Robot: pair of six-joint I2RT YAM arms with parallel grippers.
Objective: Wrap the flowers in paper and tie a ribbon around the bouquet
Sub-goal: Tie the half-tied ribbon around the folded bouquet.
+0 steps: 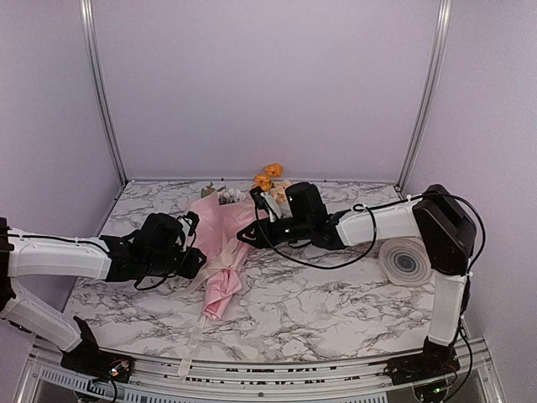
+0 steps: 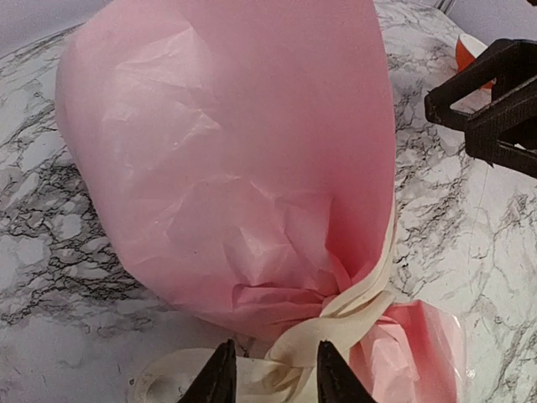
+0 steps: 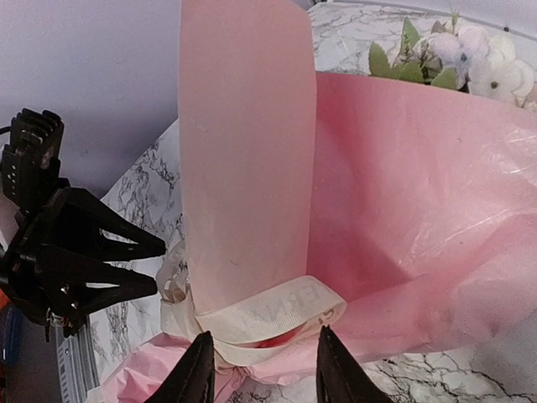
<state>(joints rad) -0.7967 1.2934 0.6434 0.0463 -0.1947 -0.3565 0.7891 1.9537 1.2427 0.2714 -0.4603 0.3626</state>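
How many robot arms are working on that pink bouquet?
2. The left arm reaches in from the left of the bouquet, the right arm from the right; none seems hidden.

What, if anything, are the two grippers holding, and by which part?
Unclear: the left gripper and right gripper each straddle the ribbon at the waist of the bouquet.

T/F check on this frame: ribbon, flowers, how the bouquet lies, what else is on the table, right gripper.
1. The ribbon goes round the pink paper. True.
2. The flowers sit at the near edge of the table. False: they stick out at the far end.
3. The bouquet stands upright. False: it lies flat on the marble.
4. A white roll lies at the table's right side. True.
5. The right gripper hangs far from the bouquet. False: it is at the ribbon band.
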